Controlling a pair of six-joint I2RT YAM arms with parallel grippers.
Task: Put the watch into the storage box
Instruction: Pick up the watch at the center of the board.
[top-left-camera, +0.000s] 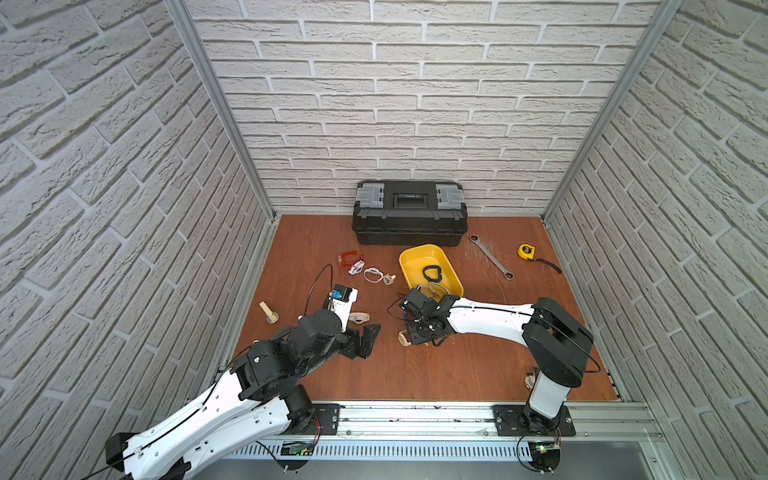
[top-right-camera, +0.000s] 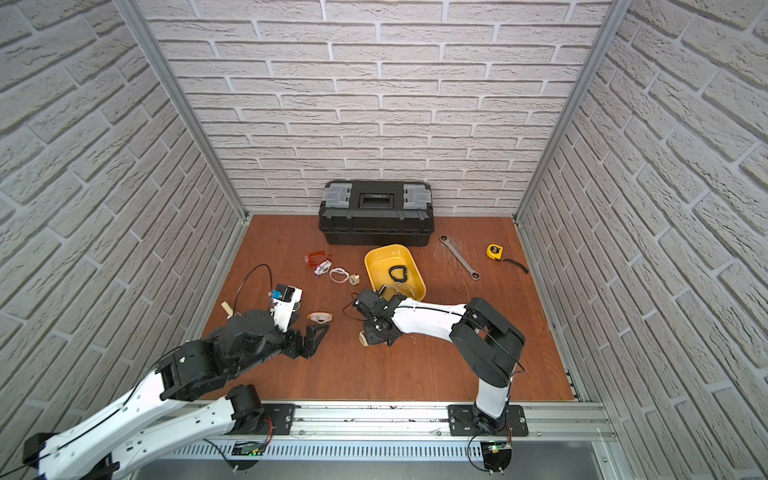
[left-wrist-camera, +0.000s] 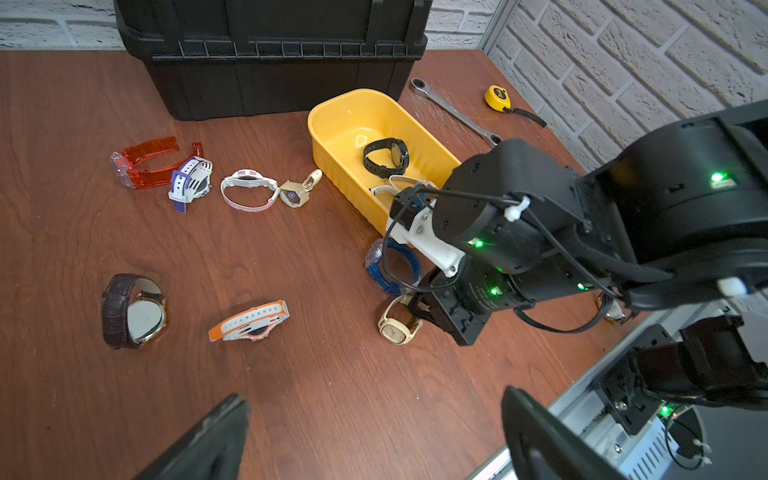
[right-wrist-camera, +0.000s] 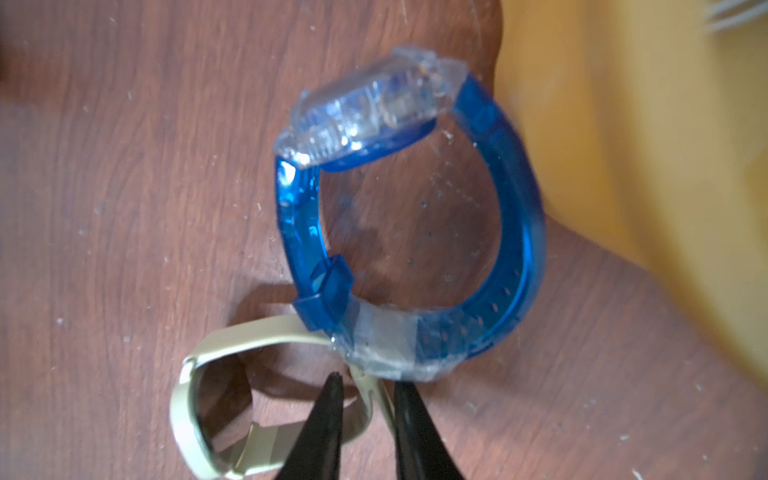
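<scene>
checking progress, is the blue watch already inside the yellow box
No, the blue watch lies on the table beside the yellow storage box, outside its rim.

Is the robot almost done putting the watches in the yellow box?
Not yet. Done: a black watch and a pale watch, half hidden, lie in the storage box. In hand: the right gripper straddles the strap of the beige watch on the table; not lifted. To do: the blue watch, the brown watch and others wait on the table.
</scene>
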